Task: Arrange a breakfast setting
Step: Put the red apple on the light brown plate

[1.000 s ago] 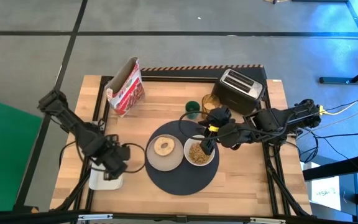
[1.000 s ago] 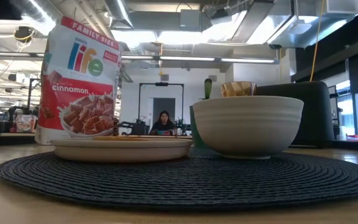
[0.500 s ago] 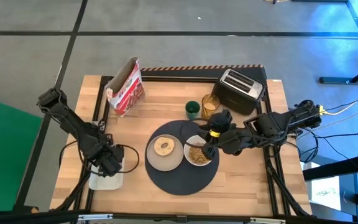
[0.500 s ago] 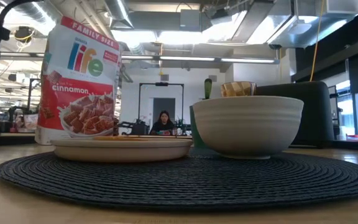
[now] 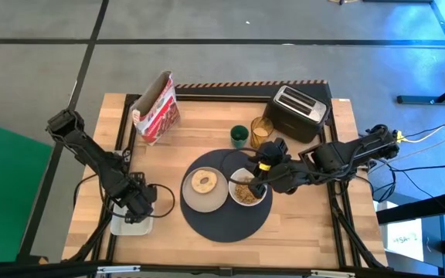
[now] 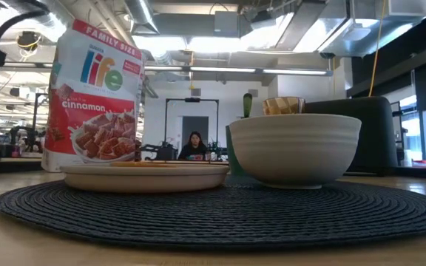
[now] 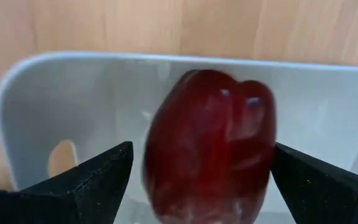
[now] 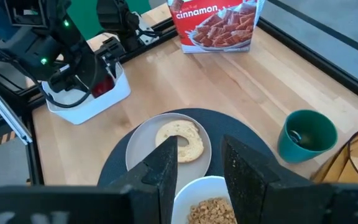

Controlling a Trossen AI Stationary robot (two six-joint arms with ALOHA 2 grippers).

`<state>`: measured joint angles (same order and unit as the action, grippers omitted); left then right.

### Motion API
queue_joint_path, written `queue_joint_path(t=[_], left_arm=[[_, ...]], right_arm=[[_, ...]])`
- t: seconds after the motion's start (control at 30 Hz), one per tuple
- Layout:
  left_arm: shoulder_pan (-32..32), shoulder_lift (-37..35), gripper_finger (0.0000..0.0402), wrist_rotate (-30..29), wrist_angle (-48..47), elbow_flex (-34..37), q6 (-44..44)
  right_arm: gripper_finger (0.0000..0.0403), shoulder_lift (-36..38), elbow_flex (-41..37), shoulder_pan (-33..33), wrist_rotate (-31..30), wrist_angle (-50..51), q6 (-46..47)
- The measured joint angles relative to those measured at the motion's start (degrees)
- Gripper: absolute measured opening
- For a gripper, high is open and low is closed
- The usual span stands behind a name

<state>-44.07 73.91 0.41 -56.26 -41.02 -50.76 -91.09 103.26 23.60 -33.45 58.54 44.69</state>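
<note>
Straddling the red fruit (image 7: 209, 146) with its fingers spread wide and not touching it, the left end effector (image 5: 137, 210) hangs low inside the white tray (image 5: 124, 225), which sits well off to one side of the mat (image 5: 224, 224), at the counter's (image 5: 207, 123) corner. The fruit looks smooth, glossy and rounded, so likely slippery and firm but bruisable; a hold across its widest middle, with moderate squeeze, seems safest. The tray walls stand around the fruit, leaving open room on both sides, but a straight lift clear of the rim looks wise before any travel toward the mat.

On the mat, the plate (image 5: 188, 199) carries the toasted round (image 5: 203, 182), and the bowl (image 5: 245, 201) sits just beside it. The right end effector (image 5: 258, 184) hovers over the bowl's far edge, its fingers partly closed with nothing seen between them. Beyond the mat stand the green cup (image 5: 239, 136) and the glass (image 5: 262, 130), with the toaster (image 5: 300, 111) behind them and the cereal box (image 5: 157, 108) farther off. Bare mat remains on its near side, away from the cup.
</note>
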Motion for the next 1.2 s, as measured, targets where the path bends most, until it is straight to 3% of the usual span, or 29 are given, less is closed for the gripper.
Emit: queue_joint_path(t=[0.13, 0.37, 0.5, 0.7, 0.83, 0.97, 1.2], left_arm=[[0.00, 0.00, 0.0347, 1.06, -0.09, 0.39, -0.04], [0.00, 0.00, 0.0268, 3.82, -2.20, -2.91, -0.69], [0.00, 0.00, 0.0267, 3.64, -8.56, -9.18, -1.60], [-0.90, 0.02, 0.0267, -6.51, -16.78, -23.82, 2.01], [-3.47, -0.02, 0.0267, -19.24, -15.90, -31.96, 13.49], [-5.46, -0.02, 0.0267, -27.24, -11.85, -35.77, 29.95], [-6.80, 1.12, 0.0266, -37.54, -2.88, -35.93, 57.17]], right_arm=[[0.0112, 0.00, 0.00, 0.00, 0.01, -0.02, 0.00], [0.0112, 0.00, 0.00, 0.01, -0.75, -0.29, 0.02], [0.0112, -0.18, 0.00, 0.01, -2.56, -3.42, 1.19], [0.0115, -4.26, 0.02, -0.02, -2.68, -12.01, 1.74], [0.0135, -7.51, 0.02, -1.46, 6.36, -17.40, 2.55], [0.0171, -11.12, 0.02, -2.46, 16.24, -26.26, 2.47], [0.0237, -15.23, 0.04, -3.13, 21.15, -36.66, 6.78]])
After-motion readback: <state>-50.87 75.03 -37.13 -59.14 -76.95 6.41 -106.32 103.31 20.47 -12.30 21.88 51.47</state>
